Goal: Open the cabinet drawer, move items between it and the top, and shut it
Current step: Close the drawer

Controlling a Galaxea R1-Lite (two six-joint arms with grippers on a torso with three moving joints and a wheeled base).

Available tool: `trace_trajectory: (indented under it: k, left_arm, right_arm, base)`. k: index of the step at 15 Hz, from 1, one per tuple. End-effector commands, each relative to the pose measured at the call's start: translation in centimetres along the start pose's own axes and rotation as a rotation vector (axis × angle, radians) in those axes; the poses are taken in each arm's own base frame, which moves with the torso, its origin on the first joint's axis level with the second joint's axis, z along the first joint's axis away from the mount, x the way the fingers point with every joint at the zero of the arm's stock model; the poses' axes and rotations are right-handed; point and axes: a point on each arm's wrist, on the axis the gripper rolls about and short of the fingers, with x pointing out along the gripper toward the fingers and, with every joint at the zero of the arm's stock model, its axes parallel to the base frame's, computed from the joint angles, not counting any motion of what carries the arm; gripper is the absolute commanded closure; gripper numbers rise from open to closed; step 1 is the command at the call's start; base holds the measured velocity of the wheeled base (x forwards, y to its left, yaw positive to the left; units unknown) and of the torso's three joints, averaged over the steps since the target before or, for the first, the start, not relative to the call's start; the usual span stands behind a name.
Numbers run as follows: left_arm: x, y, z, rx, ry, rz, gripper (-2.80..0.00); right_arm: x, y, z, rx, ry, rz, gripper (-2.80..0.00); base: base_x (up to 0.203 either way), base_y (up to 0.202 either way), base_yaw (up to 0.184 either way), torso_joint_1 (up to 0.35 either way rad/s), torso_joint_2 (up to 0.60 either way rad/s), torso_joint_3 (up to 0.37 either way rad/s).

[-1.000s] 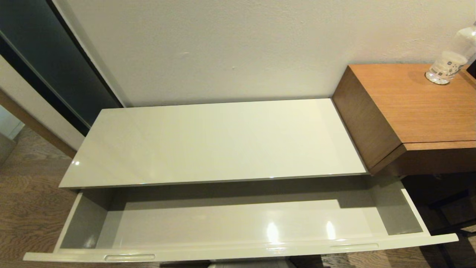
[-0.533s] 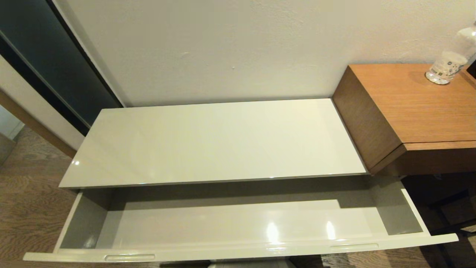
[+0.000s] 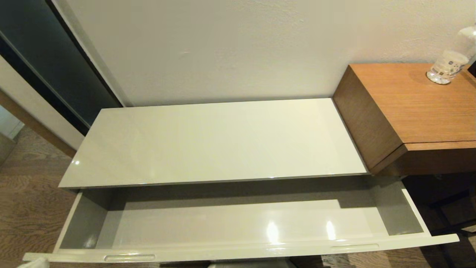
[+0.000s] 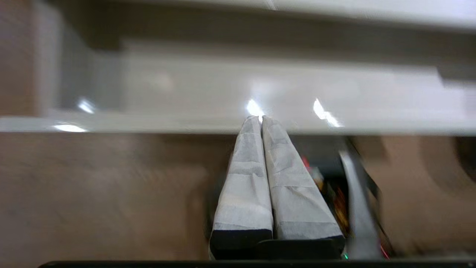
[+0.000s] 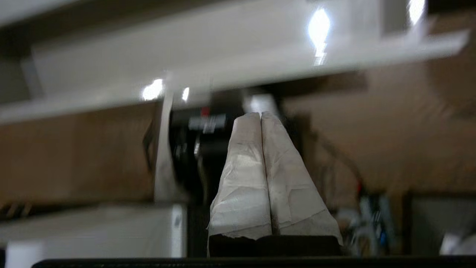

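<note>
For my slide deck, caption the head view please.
Open drawer of the cream cabinet beneath its top; a bottle stands on the wooden desk beside.

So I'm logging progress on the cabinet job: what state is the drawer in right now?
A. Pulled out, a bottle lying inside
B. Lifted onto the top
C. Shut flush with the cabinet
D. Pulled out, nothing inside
D: in the head view the drawer stands pulled out below the top, its glossy floor bare.

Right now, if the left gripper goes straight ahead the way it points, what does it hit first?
Probably the drawer's front edge. The left gripper, fingers shut, points at that pale rim from below and outside it. Depth is unclear, so it might pass just over it.
</note>
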Motion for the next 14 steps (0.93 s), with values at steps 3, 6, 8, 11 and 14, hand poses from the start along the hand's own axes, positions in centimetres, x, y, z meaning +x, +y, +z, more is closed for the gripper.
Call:
trace_trajectory:
  k: [3, 6, 8, 11, 14]
  left_arm:
    - [2.7, 0.1, 0.7, -0.042, 0.262, -0.064, 0.00]
    - [3.3, 0.3, -0.5, -0.053, 0.363, -0.056, 0.00]
    - [3.8, 0.5, -1.4, -0.054, 0.422, -0.048, 0.00]
    - [4.3, 0.8, -2.7, -0.043, 0.486, -0.050, 0.00]
    - [4.7, 1.1, -4.5, -0.049, 0.549, -0.031, 0.00]
  right_arm:
    - [1.5, -0.3, -1.3, 0.067, 0.303, 0.058, 0.00]
    - [2.7, -0.7, -3.0, 0.066, 0.416, 0.081, 0.00]
    - [3.4, -0.9, -3.9, 0.063, 0.479, 0.081, 0.00]
    - [4.6, -1.2, -4.7, 0.064, 0.559, 0.076, 0.00]
    - [6.0, -1.4, -4.8, 0.082, 0.607, 0.060, 0.00]
  base:
    - [0.000, 0.000, 0.000, 0.000, 0.00, 0.000]
    - [0.000, 0.000, 0.000, 0.000, 0.00, 0.000]
    - [0.000, 0.000, 0.000, 0.000, 0.00, 0.000]
    - [0.000, 0.000, 0.000, 0.000, 0.00, 0.000]
    - [0.000, 0.000, 0.000, 0.000, 0.00, 0.000]
